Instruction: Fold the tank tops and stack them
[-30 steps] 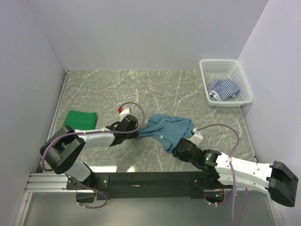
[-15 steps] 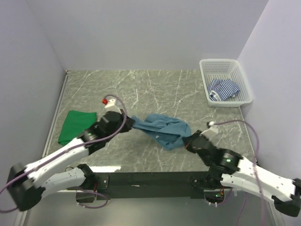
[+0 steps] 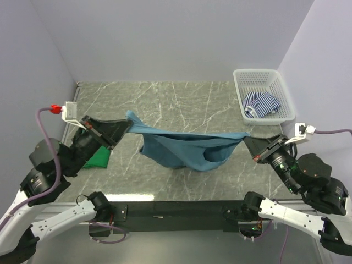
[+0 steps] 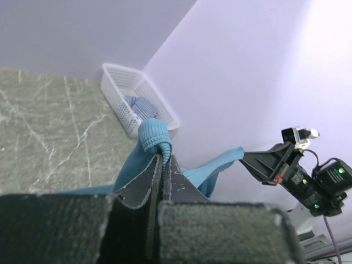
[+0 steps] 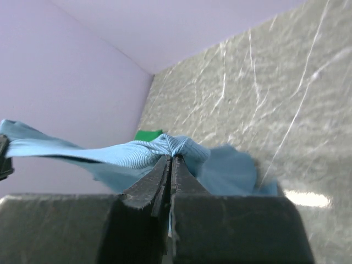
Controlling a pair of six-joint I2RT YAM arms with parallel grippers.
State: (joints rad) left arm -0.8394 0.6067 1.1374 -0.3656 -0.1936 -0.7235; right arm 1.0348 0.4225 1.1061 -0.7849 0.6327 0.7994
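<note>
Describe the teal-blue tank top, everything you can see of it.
The teal-blue tank top is soft, finely ribbed knit, unfolded and wrinkled. It hangs stretched like a hammock between the arms: the left gripper is shut on one bunched end, the right gripper on the other. Its middle sags in loose folds over the green marbled table; whether the lowest fold touches it cannot be told.

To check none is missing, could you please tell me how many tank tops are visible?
3. The blue top is stretched between the left tool and right tool; the green top lies far left, partly behind the left arm; the striped top sits in the basket.
</note>
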